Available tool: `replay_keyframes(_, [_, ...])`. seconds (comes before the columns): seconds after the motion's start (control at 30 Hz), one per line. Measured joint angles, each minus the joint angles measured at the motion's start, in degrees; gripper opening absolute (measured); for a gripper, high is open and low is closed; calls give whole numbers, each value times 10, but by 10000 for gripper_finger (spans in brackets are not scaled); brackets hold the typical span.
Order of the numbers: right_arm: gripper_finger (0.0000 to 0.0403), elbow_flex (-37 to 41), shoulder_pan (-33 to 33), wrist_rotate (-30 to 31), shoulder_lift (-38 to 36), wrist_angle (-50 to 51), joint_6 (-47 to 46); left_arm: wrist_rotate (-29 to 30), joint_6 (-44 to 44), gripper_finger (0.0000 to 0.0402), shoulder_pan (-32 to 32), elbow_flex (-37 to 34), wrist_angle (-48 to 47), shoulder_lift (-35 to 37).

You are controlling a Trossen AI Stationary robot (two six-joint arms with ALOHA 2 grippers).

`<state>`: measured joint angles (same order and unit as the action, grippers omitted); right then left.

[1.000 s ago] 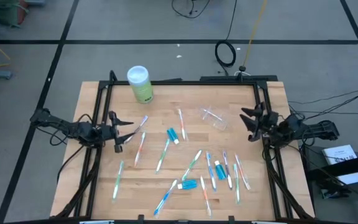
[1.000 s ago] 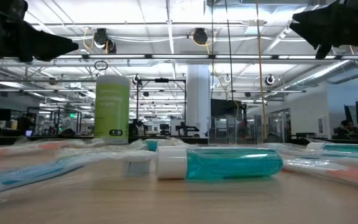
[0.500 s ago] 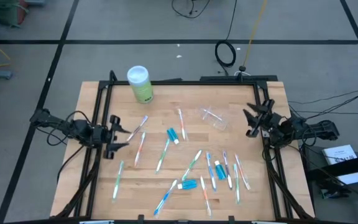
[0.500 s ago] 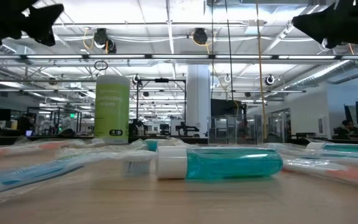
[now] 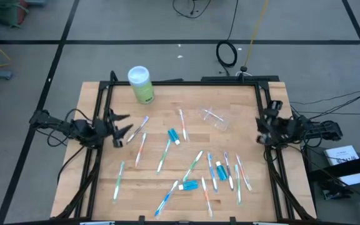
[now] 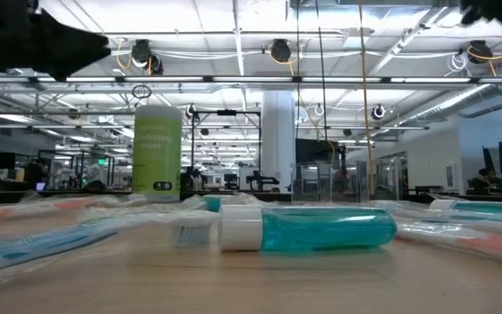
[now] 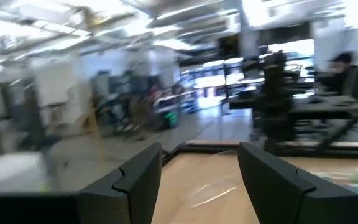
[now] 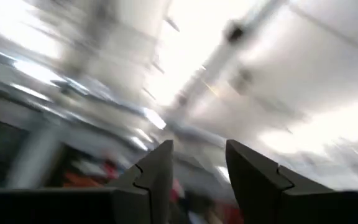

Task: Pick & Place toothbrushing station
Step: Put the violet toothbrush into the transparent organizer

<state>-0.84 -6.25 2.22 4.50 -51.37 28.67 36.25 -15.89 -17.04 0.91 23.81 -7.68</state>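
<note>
A small clear cup [image 5: 216, 117] lies on its side on the wooden table [image 5: 99, 187], right of centre toward the far side. Several thin toothbrushes [image 5: 165, 153] lie flat, scattered across the middle and near part. Short blue toothpaste tubes [image 5: 174, 135] lie among them, and one fills the low view [image 6: 321, 228]. My left gripper [image 5: 125, 125] hovers open over the table's left edge, with nothing between its fingers [image 7: 138, 180]. My right gripper [image 5: 262, 124] hovers open at the right edge, tipped up toward the ceiling, its fingers [image 8: 157, 174] also empty.
A light-green canister with a white lid [image 5: 140, 84] stands upright at the far left of the table [image 6: 156, 150]. Black frame rails [image 5: 274, 175] run along the left and right edges. A white box [image 5: 342, 156] sits off the table's right side. Cables lie on the floor beyond.
My right gripper has risen, rolled and tipped up toward the ceiling, and has drawn back toward the table's right edge. My left gripper has tipped up a little at the left edge. Both stay open. The cup, toothbrushes and tubes have not moved.
</note>
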Motion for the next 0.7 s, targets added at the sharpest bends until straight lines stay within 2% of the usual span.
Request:
replay_keyframes(0.03, [141,0,3,-31,18,-26,5,4,11,218,10,0,0,-5])
replay_keyframes(0.07, [141,0,7,-37,36,-47,6,2,26,218,21,2,0,-13])
replay_keyframes(0.23, [141,-33,32,108,166,-60,-35,-5,108,218,78,27,-4,-69])
replay_keyframes(0.4, [141,-106,72,127,339,-58,-79,-7,189,218,131,84,-101,-151])
replay_keyframes(0.57, [141,-196,114,129,505,21,-140,-15,303,218,170,161,-233,-239])
replay_keyframes(0.7, [141,-268,143,128,592,127,-180,-58,331,218,189,221,-369,-300])
